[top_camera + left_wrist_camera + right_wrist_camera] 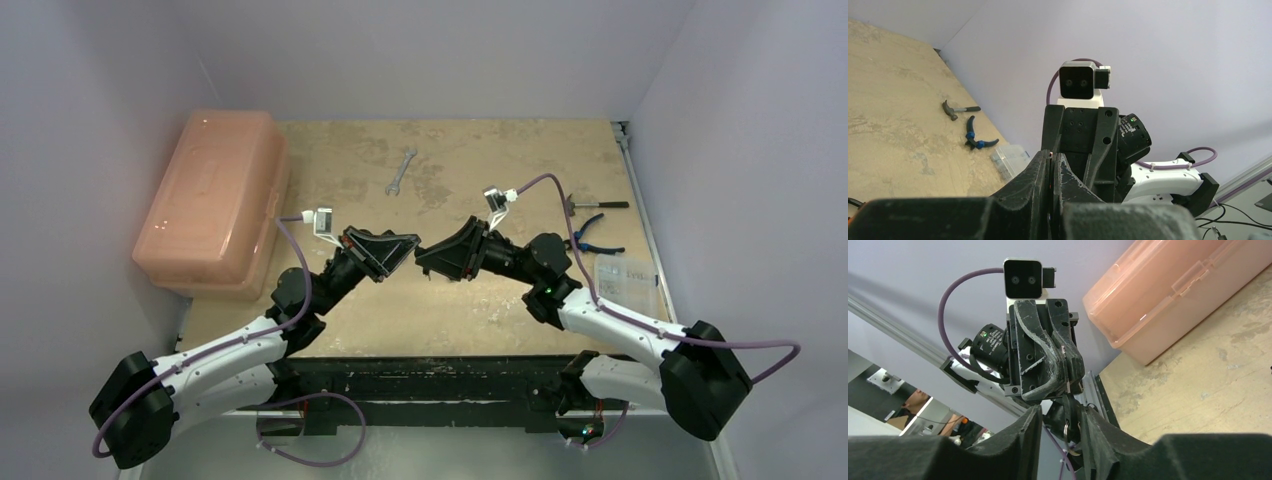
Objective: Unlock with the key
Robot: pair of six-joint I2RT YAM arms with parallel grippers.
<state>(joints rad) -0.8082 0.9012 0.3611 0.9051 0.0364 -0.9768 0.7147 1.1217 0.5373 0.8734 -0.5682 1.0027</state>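
Right end effector half-open around dark lock — left end effector clamps thin key.

My far left: bin on tabletop
Back centre: wrench
My right: hammer behind pliers
Middle: left hand facing right hand

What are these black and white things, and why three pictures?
They are two robot arms with pinching fingers, called grippers. One picture looks down from above; the other two come from a camera on each wrist. On the table lie a pink box, a wrench, a hammer, pliers and a clear case. The left gripper is shut on a thin metal piece, maybe the key. The right gripper is open around a small dark thing with a ring; I can't tell what it is.
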